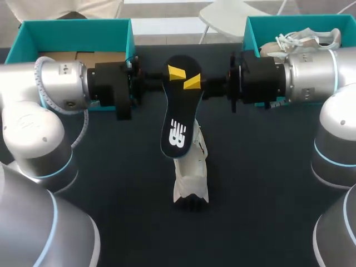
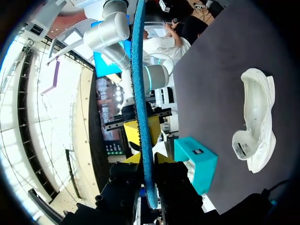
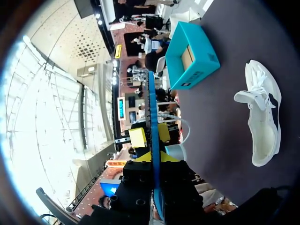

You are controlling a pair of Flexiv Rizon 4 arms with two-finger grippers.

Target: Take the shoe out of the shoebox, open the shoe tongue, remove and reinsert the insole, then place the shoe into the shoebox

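A black insole (image 1: 181, 111) with a white logo hangs in the air over the table's middle, held at its far end from both sides. My left gripper (image 1: 173, 72) is shut on the insole (image 2: 139, 93), whose blue edge runs between its fingers. My right gripper (image 1: 194, 83) is shut on the same insole (image 3: 152, 122) from the opposite side. The white shoe (image 1: 192, 172) lies on the dark table below, partly hidden by the insole. It also shows beside my left gripper (image 2: 149, 161) as the shoe (image 2: 258, 117), and beside my right gripper (image 3: 155, 159) as the shoe (image 3: 265, 122).
A teal shoebox (image 1: 78, 28) with brown cardboard inside stands at the back left. A second teal shoebox (image 1: 278, 22) at the back right holds another white shoe (image 1: 306, 39). Both arms stretch across the far half of the table.
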